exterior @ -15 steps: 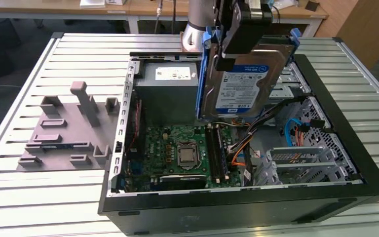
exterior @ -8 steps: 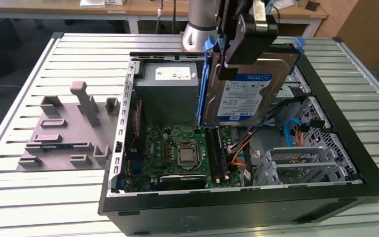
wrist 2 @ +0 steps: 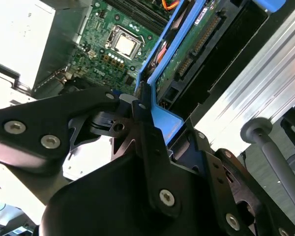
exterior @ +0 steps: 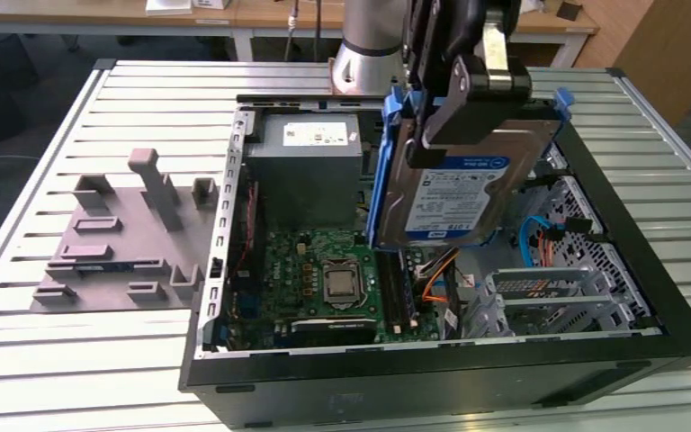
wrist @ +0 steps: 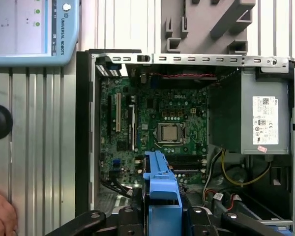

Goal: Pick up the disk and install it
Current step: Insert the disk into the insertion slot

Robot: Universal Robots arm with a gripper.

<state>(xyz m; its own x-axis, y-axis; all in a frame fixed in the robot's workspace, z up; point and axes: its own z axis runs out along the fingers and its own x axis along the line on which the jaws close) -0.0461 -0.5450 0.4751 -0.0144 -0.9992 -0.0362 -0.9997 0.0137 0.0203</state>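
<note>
The gripper is clamped on the upper end of the disk, which hangs below it in the upper middle of the exterior view, over the open computer case. The disk stands nearly on end, its long axis up-down in the frame and leaning a little, with the label facing the camera. Beneath it lie the green circuit board and orange cables. The grey power box sits just left, and the metal cage is at lower right. A grey fixture rests on the bench at left.

The disk has a glossy metal face and blue plastic frame.
</note>
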